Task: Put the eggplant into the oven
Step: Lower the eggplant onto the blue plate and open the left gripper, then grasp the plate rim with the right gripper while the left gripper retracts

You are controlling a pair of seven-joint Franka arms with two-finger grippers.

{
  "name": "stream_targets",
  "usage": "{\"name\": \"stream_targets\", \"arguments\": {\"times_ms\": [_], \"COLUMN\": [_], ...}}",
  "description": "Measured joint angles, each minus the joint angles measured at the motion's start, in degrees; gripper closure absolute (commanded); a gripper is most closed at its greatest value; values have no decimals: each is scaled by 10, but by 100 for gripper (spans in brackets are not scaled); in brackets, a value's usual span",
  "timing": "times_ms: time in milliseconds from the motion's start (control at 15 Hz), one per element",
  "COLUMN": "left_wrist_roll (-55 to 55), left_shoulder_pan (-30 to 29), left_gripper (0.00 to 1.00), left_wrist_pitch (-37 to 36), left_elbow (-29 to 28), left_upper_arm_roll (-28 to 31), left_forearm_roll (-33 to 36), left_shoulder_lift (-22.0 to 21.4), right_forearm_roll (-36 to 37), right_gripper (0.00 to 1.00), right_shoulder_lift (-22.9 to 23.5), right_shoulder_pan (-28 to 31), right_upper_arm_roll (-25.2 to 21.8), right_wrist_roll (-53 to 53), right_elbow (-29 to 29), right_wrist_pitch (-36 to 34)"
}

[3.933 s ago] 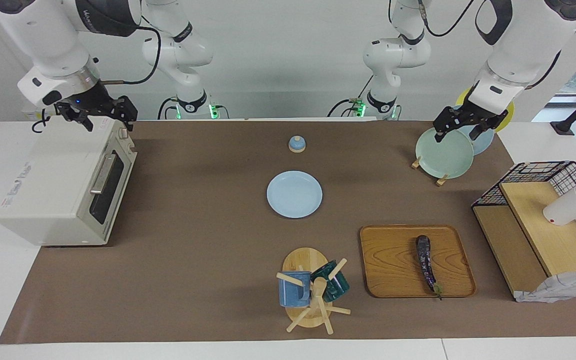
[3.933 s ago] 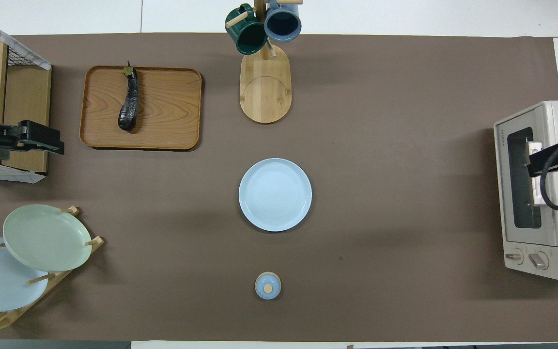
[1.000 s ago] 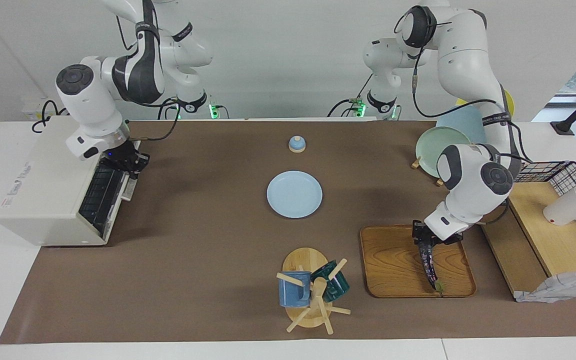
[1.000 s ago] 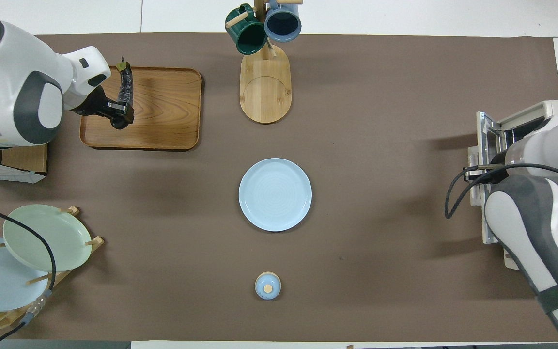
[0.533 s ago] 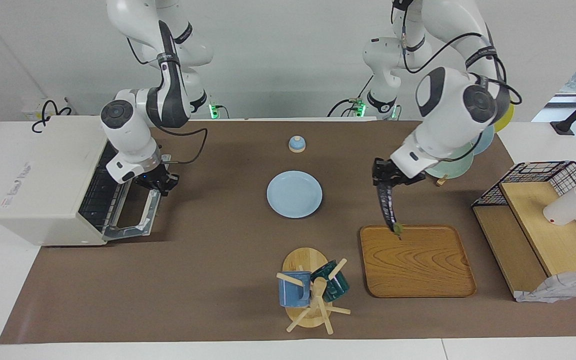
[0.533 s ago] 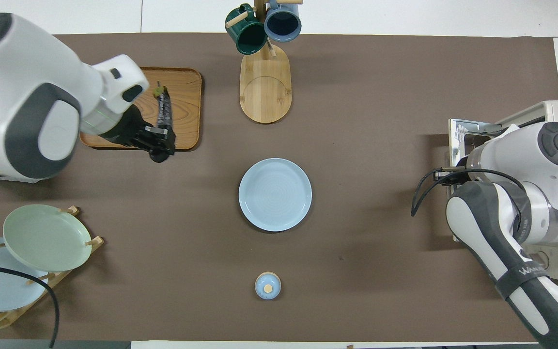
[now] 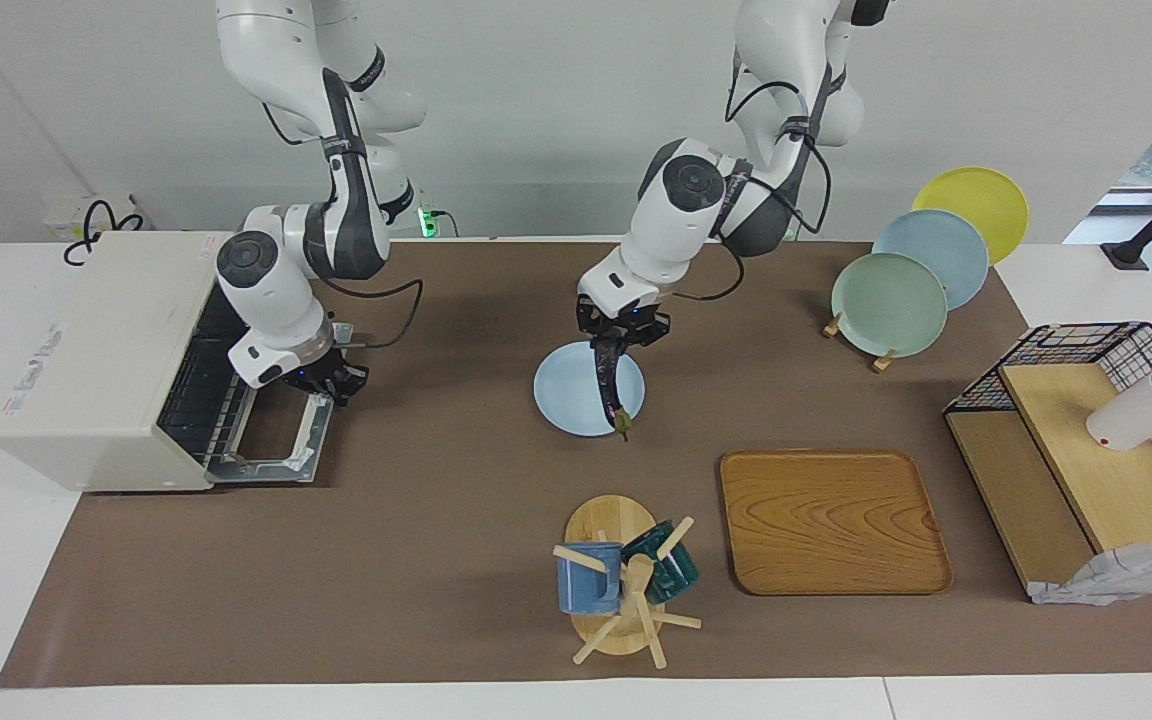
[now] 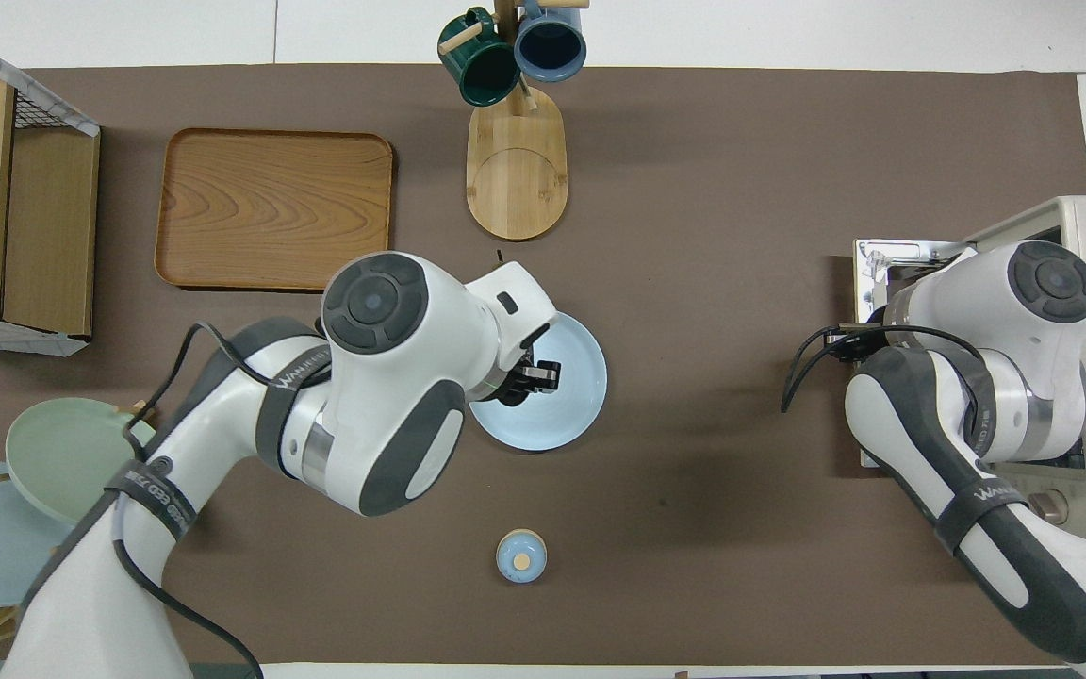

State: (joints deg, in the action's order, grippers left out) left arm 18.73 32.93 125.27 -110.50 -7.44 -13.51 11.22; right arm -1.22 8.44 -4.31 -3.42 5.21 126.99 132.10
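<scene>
My left gripper (image 7: 608, 345) is shut on the thick end of the eggplant (image 7: 612, 388). The dark purple eggplant is held about level in the air over the light blue plate (image 7: 561, 395), green stem end pointing away from the robots. In the overhead view the left arm covers the eggplant, and the left gripper (image 8: 529, 377) shows over the plate (image 8: 571, 401). The cream oven (image 7: 96, 350) stands at the right arm's end of the table. Its door (image 7: 276, 462) lies open and flat, and the wire rack (image 7: 198, 385) shows inside. My right gripper (image 7: 328, 382) is shut, with no handle between its fingers, at about the middle of the door's outer edge.
A bare wooden tray (image 7: 831, 520) and a mug tree (image 7: 621, 580) lie farther from the robots than the plate. A small blue lid (image 7: 593, 288) lies nearer. A rack of plates (image 7: 886, 305) and a wire shelf (image 7: 1086, 440) stand at the left arm's end.
The left gripper has lifted the eggplant off the tray and carried it to above the blue plate. The right gripper has pulled the oven door from closed to flat.
</scene>
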Motion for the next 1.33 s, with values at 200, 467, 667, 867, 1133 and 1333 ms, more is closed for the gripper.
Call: {"name": "stream_targets", "arguments": {"times_ms": [200,467,667,867,1133,1333], "left_wrist_roll": [3,20,24,23,-10,-74], "left_shoulder_pan": [15,33,39,37,-14,-119], "left_gripper": [100,100,0,0,0,0], "left_wrist_pitch": [35,105,125,125,38,-84], "left_elbow": [-32,-79,-95,-94,-57,10], "left_upper_arm_roll": [1,2,3,10,20,26], "left_forearm_roll": [0,0,0,0,0,9], "left_shoulder_lift": [2,3,7,7,-16,-51], "right_forearm_roll": [0,0,0,0,0,0], "right_gripper": [100,100,51,31,22,14], "right_shoulder_lift": [10,10,10,10,12,23], "right_shoulder_pan": [-4,-27,-69,-106,-142,-190], "right_upper_arm_roll": [-3,-4,-4,-4,-2,-1], "right_wrist_roll": [21,61,110,129,144,186], "right_elbow": [-3,-7,-14,-32,-89,-152], "right_wrist_pitch": [19,20,19,1,-53,-91]}}
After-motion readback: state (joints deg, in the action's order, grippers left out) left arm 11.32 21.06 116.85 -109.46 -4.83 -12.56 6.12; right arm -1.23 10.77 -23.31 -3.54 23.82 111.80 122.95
